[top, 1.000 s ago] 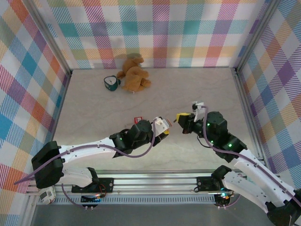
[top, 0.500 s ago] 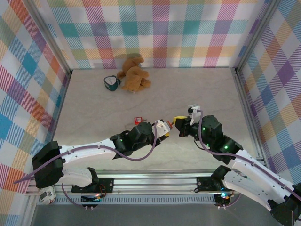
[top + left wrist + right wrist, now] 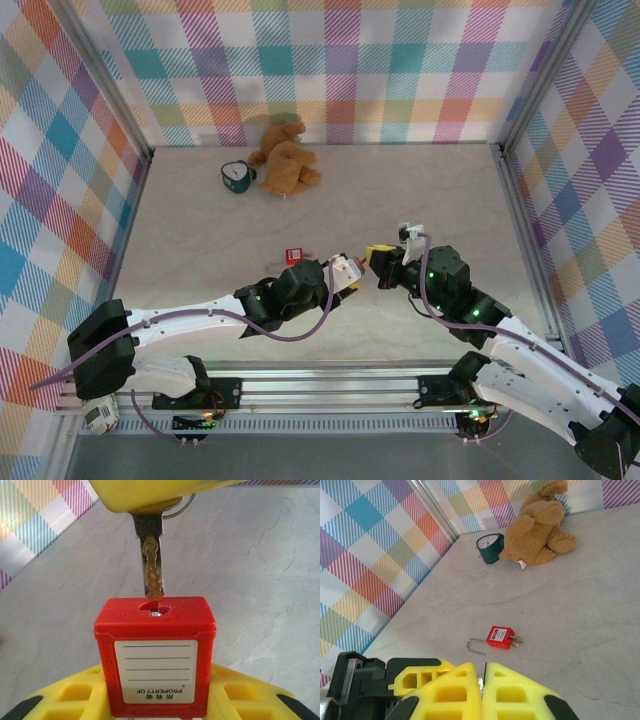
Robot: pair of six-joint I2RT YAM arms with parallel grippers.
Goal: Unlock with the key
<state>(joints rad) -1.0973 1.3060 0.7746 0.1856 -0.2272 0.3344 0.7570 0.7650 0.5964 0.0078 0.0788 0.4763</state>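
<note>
Where the two arms stretch low and inward from the near edge, the top view has the left claw (image 3: 347, 271) and right claw (image 3: 376, 258) almost nose to nose. In the left wrist view, the left claw holds a red square plastic padlock (image 3: 155, 645) upright, and the thin pale metal key (image 3: 151, 565) hangs above it, tip at the keyhole. In the right wrist view, the right claw is pinched closed on the key, and a second red padlock (image 3: 500, 637) lies beyond its fingertips.
</note>
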